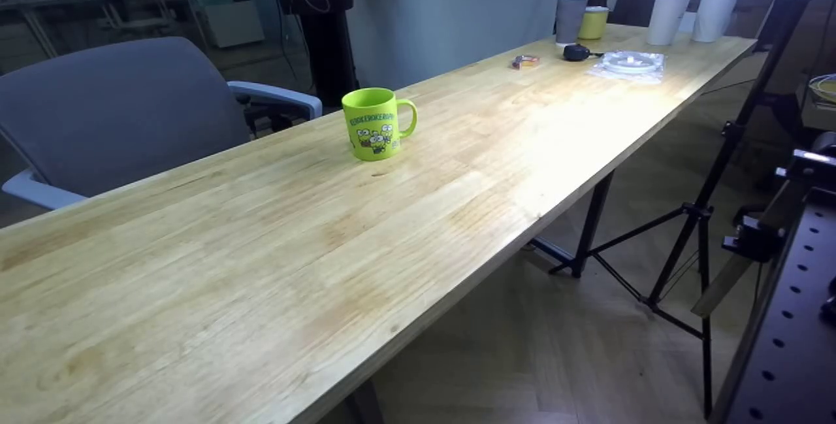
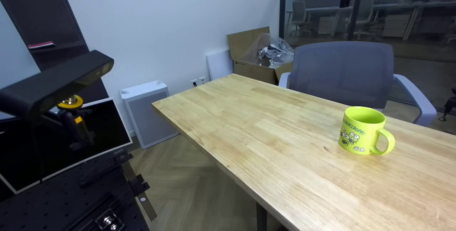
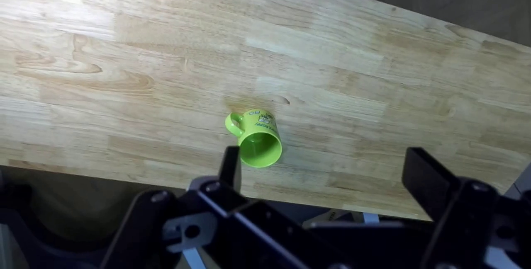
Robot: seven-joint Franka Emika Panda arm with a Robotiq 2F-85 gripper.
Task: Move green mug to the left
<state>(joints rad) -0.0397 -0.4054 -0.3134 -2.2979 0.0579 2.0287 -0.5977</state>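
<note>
The green mug stands upright on the wooden table, near the edge on the chair side. It shows in both exterior views (image 1: 373, 127) (image 2: 361, 131), with dark cartoon print and a loop handle. In the wrist view the mug (image 3: 260, 136) shows its open mouth, with the handle at its left. My gripper (image 3: 322, 155) is open in the wrist view, with nothing between its fingers. The left finger slightly overlaps the mug's rim in the picture; the mug shows up and left of the gap between the fingers. The gripper is not clearly seen in either exterior view.
The wooden table (image 1: 261, 267) is long and narrow. A grey chair (image 2: 343, 74) stands against one side. At the table's far end are a yellowish cup (image 1: 593, 23), a grey cup (image 1: 570, 19), white tumblers (image 1: 667, 19), a plastic-wrapped disc (image 1: 630, 65) and a black object (image 1: 576, 52).
</note>
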